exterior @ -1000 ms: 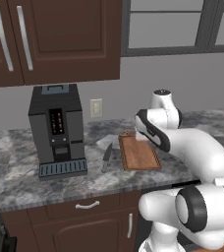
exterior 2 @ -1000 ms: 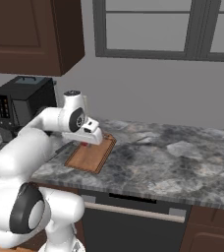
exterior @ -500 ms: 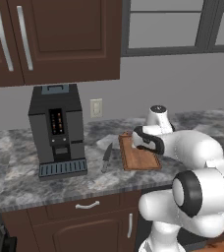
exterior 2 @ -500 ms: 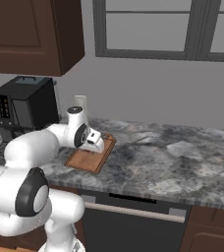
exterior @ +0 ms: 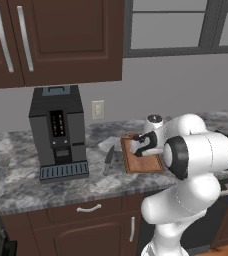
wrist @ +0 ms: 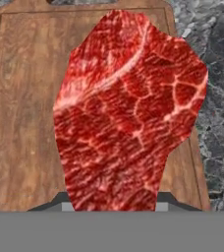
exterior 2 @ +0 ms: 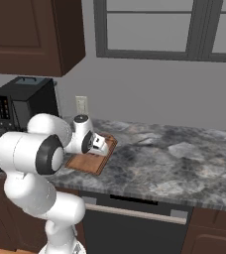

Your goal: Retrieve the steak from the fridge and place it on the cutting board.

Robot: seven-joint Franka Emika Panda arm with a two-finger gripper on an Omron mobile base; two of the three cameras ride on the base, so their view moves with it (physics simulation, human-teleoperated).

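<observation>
The steak [wrist: 128, 113], bright red with pale marbling, hangs just above the cutting board [wrist: 25, 98] in the hand view, tilted toward its right side, and it hides the finger tips. My gripper [exterior: 139, 146] is shut on the steak, low over the reddish-brown cutting board [exterior: 142, 162] on the grey marbled counter. From the right base view the gripper [exterior 2: 100, 144] hovers over the far end of the cutting board [exterior 2: 85, 162]. Whether the steak touches the wood, I cannot tell. The fridge is out of view.
A black coffee machine [exterior: 58, 132] stands left of the board, with a knife [exterior: 108, 159] lying between them. Dark brown cabinets [exterior: 56, 40] hang above. The marbled countertop [exterior 2: 184, 158] stretches to the right under a window.
The arm has folded down and carried the gripper with the steak lower and slightly left, close over the cutting board.
</observation>
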